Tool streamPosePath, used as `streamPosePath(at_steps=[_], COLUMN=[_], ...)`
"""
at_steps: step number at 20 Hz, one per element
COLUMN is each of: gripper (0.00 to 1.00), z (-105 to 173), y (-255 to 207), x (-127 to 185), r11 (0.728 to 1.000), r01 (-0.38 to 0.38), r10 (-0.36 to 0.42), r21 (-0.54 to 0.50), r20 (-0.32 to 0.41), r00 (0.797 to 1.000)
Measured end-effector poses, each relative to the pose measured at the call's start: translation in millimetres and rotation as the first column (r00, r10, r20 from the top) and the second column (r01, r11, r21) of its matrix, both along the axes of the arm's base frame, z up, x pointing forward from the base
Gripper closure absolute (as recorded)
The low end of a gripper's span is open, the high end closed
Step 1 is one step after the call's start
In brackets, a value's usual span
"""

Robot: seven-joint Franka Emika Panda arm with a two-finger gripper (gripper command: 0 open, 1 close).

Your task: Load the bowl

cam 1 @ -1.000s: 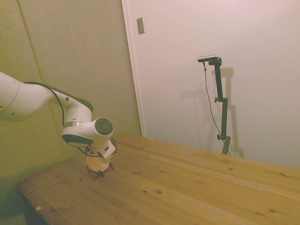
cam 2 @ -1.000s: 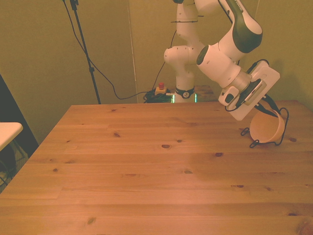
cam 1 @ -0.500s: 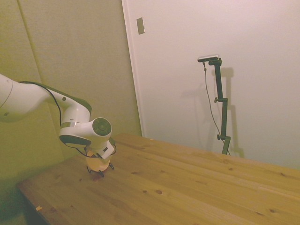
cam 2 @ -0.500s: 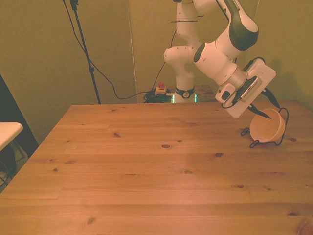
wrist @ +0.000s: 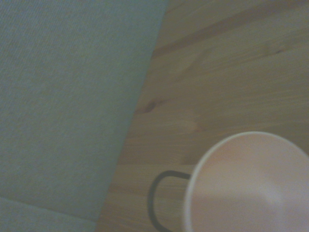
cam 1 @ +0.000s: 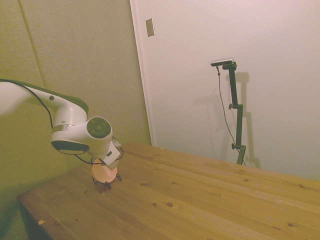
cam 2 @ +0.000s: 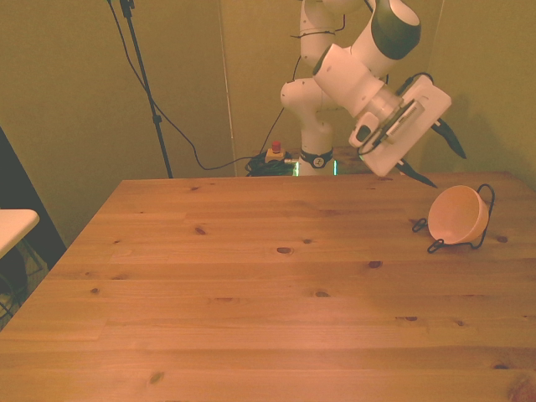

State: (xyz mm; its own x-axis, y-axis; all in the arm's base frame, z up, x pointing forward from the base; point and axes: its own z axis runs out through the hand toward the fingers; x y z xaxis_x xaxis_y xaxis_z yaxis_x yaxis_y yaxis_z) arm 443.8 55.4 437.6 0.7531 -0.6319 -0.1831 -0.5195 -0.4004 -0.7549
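One bowl [cam 2: 457, 215] tilts in wire rack [cam 2: 484, 219] near table [cam 2: 251, 293] edge.

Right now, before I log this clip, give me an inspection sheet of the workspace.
Surface: wooden table, knotty planks, mostly bare.
Job's things: pale peach bowl tilted on its side in a dark wire rack near the front view's right edge; nothing seen inside it.
Clutter: small scrap near one table corner in the side view.
Grippers: gripper raised above and apart from the bowl, fingers spread, holding nothing.
Cables: black cable hangs behind the table by a stand.
Surroundings: plain walls; red button unit by the robot base.
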Motion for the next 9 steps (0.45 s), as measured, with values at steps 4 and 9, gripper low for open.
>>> streamPosePath(at_steps=[4,9], gripper=[0.0,0.0], z=[22,41], y=[-10,-7], x=[-38,-67], r11=[0.986,0.927], r01=[0.106,0.215], r10=[-0.112,-0.254], r21=[-0.125,-0.308], r20=[-0.043,-0.092], r00=[0.993,0.963])
